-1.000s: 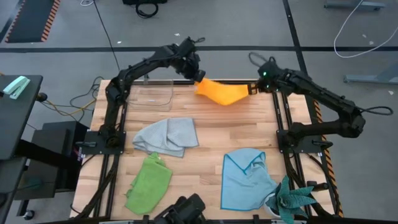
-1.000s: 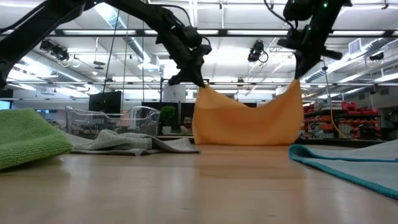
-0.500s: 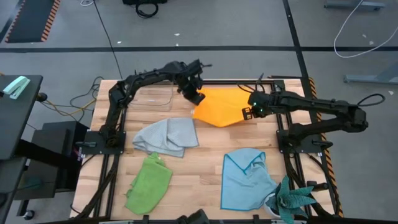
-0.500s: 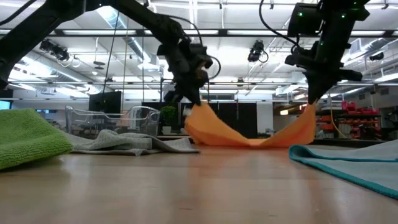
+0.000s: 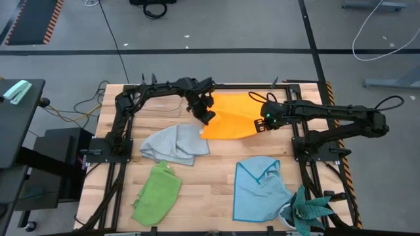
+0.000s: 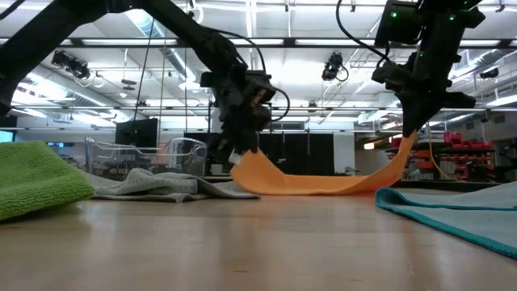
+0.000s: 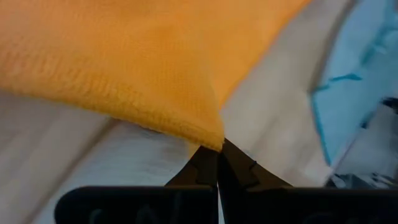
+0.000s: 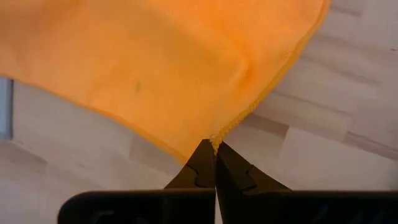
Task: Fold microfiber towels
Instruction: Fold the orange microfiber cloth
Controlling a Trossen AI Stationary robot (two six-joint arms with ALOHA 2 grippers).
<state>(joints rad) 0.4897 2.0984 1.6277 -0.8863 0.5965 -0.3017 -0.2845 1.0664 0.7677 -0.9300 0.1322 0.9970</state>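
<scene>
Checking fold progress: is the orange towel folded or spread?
Spread, not folded: the orange towel lies mostly flat in a single layer, two corners pinched by the left gripper and right gripper.

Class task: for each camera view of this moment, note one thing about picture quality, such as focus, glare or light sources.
High view: even light, sharp throughout, with the orange towel crisp. Low view: bright ceiling strip lights behind make the arms dark silhouettes, and the near green towel is soft. Left wrist view: the light blue towel is blurred. Right wrist view: the orange weave and hem are sharp.
</scene>
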